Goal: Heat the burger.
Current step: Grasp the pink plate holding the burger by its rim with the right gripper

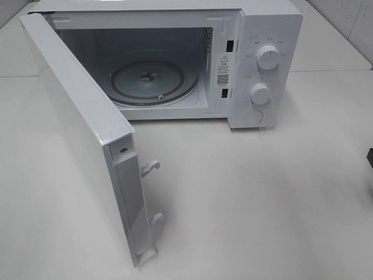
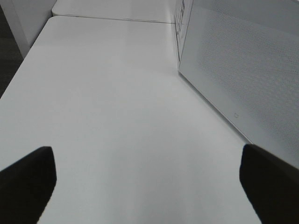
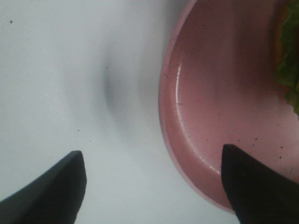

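The white microwave (image 1: 271,23) stands at the back with its door (image 1: 81,128) swung wide open toward the front left. The clear glass turntable (image 1: 152,81) inside is bare. The burger (image 3: 288,60) shows only as a green lettuce edge at the border of the right wrist view, lying on a pinkish-brown plate (image 3: 210,102). My right gripper (image 3: 152,151) is open just above the plate's rim, one finger over the plate and one over the table. My left gripper (image 2: 147,154) is open and empty over bare table, beside the door's outer face (image 2: 243,74). Neither gripper shows clearly in the exterior high view.
The microwave has two knobs (image 1: 268,57) on its right panel. The open door's latch hooks (image 1: 150,168) stick out toward the middle of the table (image 1: 250,204). A dark part (image 1: 370,158) shows at the right edge of the exterior high view.
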Robot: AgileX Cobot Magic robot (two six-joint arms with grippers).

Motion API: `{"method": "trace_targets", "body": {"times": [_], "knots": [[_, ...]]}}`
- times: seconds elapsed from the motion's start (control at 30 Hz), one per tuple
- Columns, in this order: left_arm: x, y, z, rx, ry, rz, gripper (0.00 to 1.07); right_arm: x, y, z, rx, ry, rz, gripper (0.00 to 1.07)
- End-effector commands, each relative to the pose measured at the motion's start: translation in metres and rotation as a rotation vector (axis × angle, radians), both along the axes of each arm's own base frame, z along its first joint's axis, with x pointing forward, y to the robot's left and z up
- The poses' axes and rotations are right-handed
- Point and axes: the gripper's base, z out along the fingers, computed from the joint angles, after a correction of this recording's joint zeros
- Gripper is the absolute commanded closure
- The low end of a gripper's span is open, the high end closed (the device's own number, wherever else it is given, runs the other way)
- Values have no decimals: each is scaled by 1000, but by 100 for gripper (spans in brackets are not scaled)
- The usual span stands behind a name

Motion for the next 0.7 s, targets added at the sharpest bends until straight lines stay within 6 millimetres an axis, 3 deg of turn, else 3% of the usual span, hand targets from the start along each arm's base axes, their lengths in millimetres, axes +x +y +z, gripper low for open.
{"method": "trace_targets", "body": {"times": [0.03,0.43,0.7], "knots": [[0,0,0,1,-12,-1,4,3,-10,-8,6,4,-4,30],[0,0,0,1,-12,-1,4,15,-13,-41,-3,22,49,31],[0,0,0,1,-12,-1,4,17,-15,-45,-25,22,78,32]]}}
